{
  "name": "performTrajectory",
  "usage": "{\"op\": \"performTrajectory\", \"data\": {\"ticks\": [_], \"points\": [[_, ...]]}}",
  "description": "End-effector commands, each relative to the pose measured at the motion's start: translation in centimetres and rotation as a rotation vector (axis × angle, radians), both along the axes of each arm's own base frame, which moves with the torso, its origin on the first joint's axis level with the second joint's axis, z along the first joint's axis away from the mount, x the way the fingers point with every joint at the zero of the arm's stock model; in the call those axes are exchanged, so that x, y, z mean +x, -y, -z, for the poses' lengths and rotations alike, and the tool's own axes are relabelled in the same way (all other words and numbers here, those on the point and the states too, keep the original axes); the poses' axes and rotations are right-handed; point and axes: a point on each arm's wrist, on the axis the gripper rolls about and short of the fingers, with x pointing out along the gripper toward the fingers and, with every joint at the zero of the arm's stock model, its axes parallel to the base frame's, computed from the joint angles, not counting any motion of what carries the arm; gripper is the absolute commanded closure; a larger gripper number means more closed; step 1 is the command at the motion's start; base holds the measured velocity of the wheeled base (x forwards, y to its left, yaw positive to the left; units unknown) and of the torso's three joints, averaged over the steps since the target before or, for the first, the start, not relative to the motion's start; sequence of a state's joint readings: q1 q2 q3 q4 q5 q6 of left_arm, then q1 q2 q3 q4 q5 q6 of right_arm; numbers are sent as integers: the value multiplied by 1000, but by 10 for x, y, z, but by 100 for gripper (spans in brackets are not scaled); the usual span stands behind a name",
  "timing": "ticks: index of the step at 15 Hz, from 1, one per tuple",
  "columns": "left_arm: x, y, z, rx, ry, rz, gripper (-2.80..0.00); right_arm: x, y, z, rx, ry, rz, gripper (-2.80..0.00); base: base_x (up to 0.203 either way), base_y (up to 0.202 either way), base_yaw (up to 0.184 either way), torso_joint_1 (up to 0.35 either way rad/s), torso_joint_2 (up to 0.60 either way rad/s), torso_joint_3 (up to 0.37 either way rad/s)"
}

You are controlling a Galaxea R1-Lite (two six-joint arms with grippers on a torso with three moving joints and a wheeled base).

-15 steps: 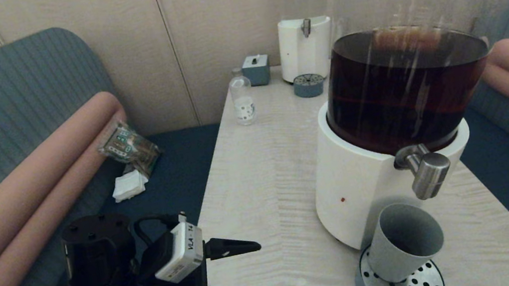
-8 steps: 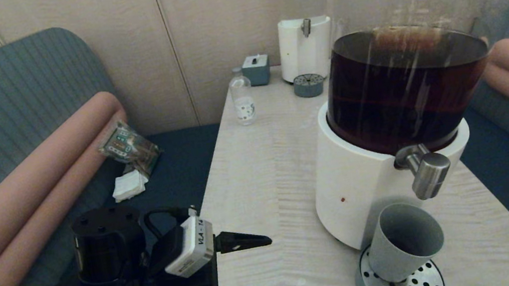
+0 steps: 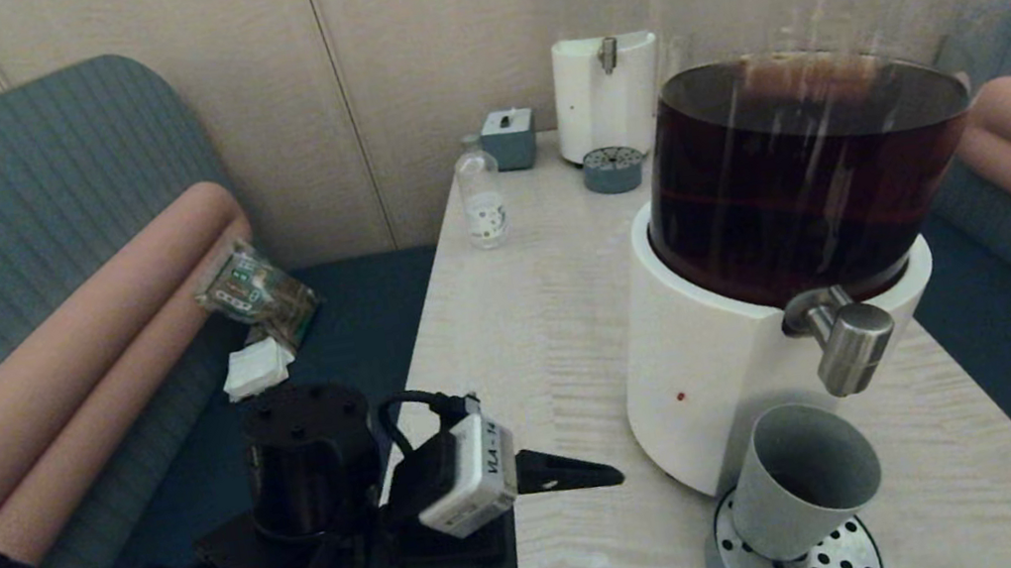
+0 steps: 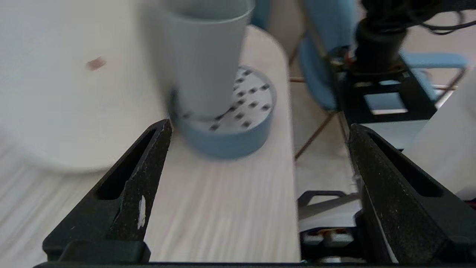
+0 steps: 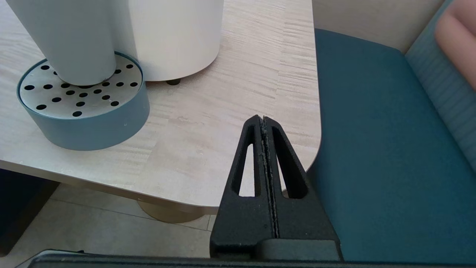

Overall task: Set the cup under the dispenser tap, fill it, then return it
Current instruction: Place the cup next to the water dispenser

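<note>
Head overview; wrists share drip tray.

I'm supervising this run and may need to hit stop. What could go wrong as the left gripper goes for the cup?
1. The cup stands near one edge of the perforated drip tray, close against the dispenser base; a finger of the open left gripper may nudge it over.
2. The dispenser tap overhangs the cup, so a steep lift could strike it.
3. The tray sits near the table edge.

Left gripper jaws spread wide; right gripper jaws pressed together.
</note>
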State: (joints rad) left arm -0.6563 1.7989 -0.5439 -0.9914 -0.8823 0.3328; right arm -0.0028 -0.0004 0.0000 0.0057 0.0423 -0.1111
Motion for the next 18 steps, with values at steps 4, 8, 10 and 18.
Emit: {"op": "performTrajectory", "data": {"ticks": [4,8,10,18], "points": [[10,40,16,8,-21,83,-280,0,0,3,-1,-7,0,0,0,0,0,0,0,0],[14,56,22,10,-29,106,-280,0,0,3,-1,-6,0,0,0,0,0,0,0,0],[13,62,24,12,-31,120,-280,0,0,3,-1,-7,0,0,0,0,0,0,0,0],[17,79,30,9,-35,140,-280,0,0,3,-1,-7,0,0,0,0,0,0,0,0]]}}
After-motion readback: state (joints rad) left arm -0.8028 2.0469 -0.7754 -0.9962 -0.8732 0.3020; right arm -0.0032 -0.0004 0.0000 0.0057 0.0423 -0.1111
